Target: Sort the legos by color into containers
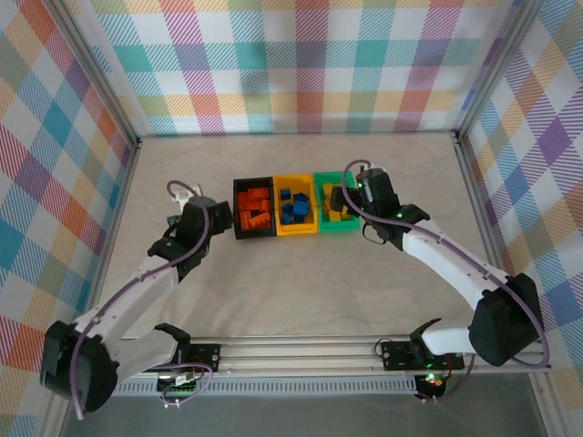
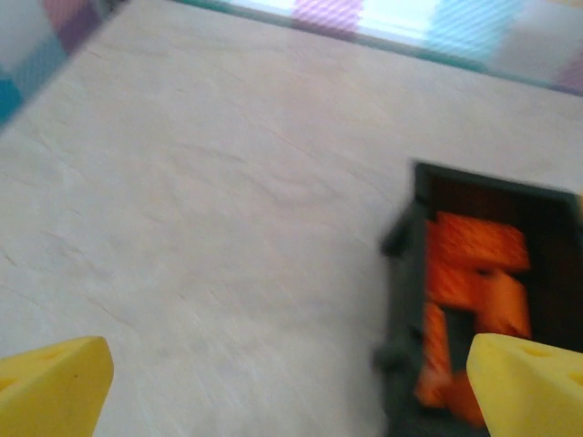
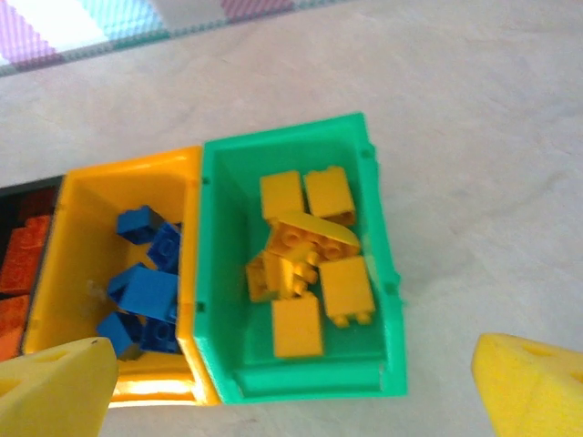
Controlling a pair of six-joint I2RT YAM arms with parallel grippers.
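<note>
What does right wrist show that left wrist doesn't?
Right wrist, not left: green bin holding yellow bricks; yellow bin holding blue bricks.
Left wrist, not right: the black bin seen from its outer side wall, with a broad stretch of table beside it.
Both: black bin with orange bricks, just a sliver at right wrist's left edge; table; an open pincer, left pincer and right pincer.

We see three bins touching in a row on the table (image 1: 301, 291): black bin (image 1: 239, 218) with orange legos (image 1: 255, 208), yellow bin (image 1: 296, 230) with blue legos (image 1: 293, 207), green bin (image 1: 337, 229) with yellow legos (image 1: 339, 214). The left gripper (image 1: 221, 217) sits just beside the black bin, and the right gripper (image 1: 346, 197) hangs over the green bin.
</note>
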